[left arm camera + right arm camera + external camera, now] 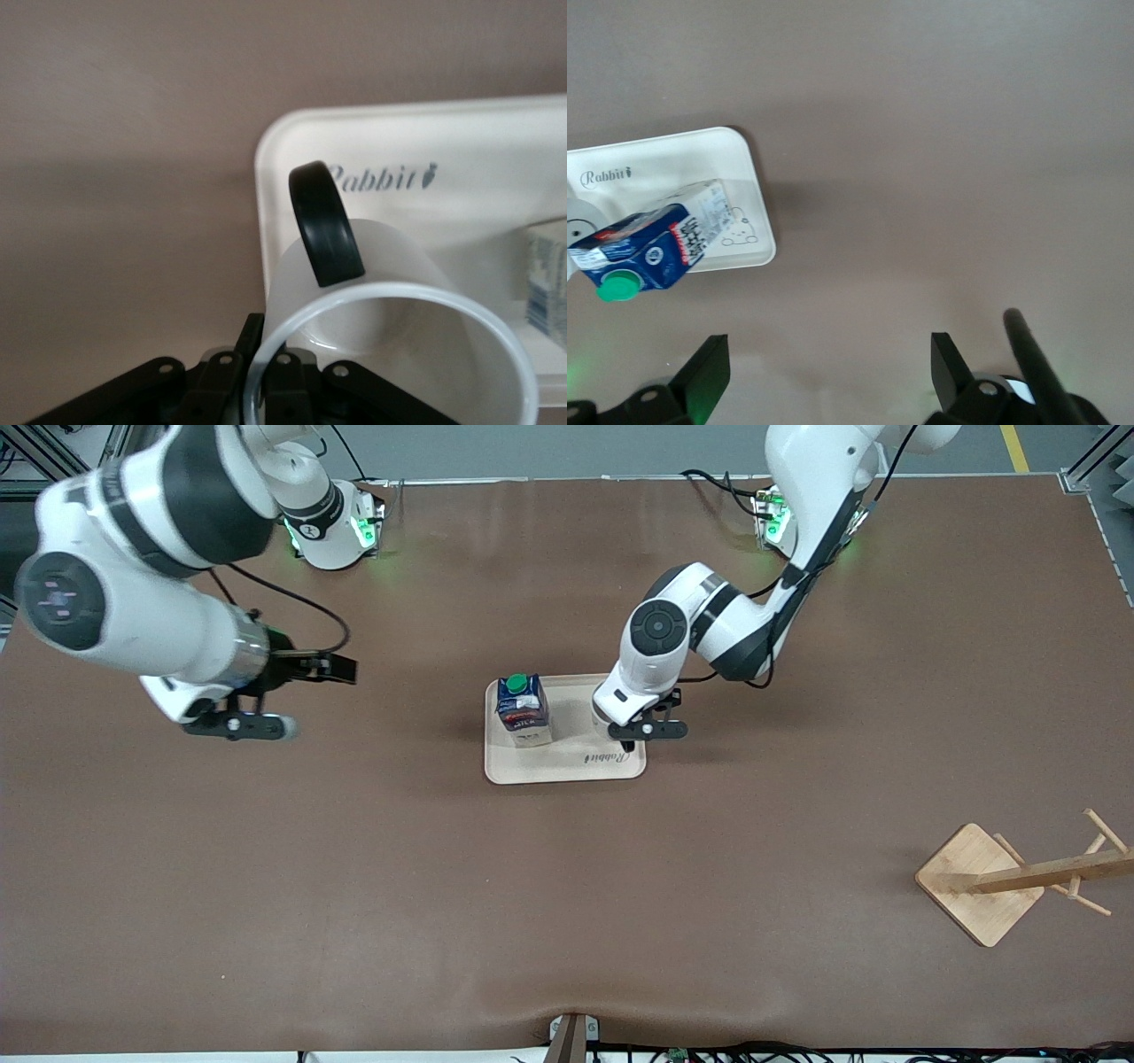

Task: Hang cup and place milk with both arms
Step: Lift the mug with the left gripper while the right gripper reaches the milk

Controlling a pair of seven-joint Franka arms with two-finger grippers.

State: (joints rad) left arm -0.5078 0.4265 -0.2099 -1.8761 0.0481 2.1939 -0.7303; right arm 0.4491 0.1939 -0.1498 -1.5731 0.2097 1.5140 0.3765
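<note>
The white cup with its black loop handle is being lifted off the beige tray. My left gripper is shut on the cup's rim, one finger outside the wall and one inside. In the front view the left gripper is over the tray's end toward the left arm, and its hand hides the cup. The dark blue milk carton with a green cap stands upright on the tray; it also shows in the right wrist view. My right gripper is open and empty over bare table toward the right arm's end.
A wooden cup rack with pegs on a square base stands near the front camera, toward the left arm's end of the table. The brown tabletop surrounds the tray.
</note>
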